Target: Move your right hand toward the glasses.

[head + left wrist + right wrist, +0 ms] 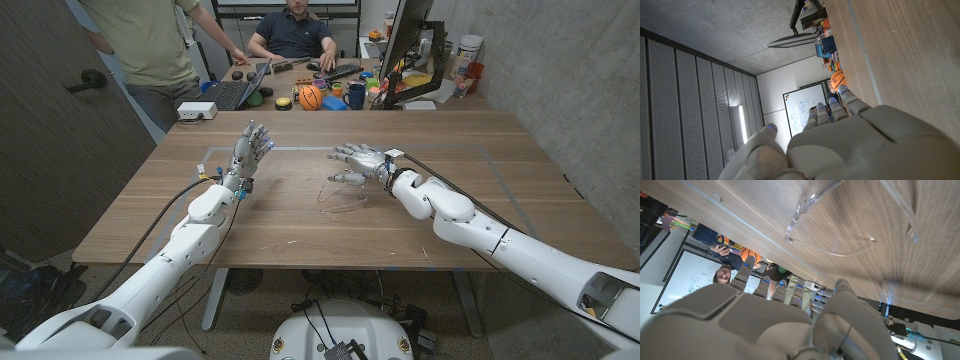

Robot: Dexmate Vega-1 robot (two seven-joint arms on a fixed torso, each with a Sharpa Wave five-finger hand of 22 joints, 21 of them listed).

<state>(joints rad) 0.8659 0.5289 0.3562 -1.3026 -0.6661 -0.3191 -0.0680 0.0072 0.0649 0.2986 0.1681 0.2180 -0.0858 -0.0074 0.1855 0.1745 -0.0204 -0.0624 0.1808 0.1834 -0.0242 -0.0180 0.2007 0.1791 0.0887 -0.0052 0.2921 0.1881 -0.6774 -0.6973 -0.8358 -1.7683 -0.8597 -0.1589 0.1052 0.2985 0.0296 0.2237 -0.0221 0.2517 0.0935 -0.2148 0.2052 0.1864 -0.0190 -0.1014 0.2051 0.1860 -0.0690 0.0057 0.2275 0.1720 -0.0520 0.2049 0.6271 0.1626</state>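
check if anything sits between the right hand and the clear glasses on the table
Nothing visible does. The right hand hovers with fingers apart just behind the clear plastic glasses, and only bare wooden table lies between them. The right wrist view shows the glasses directly ahead, unobstructed.

Glasses (850,225) cut by frame edge

The head view looks down from above over the whole wooden desk (300,215) toward the far desks behind it. Each wrist view looks close along the palm of its own hand, turned over, so the desk shows above. All views share the desktop and an orange ball (310,96) beyond it.
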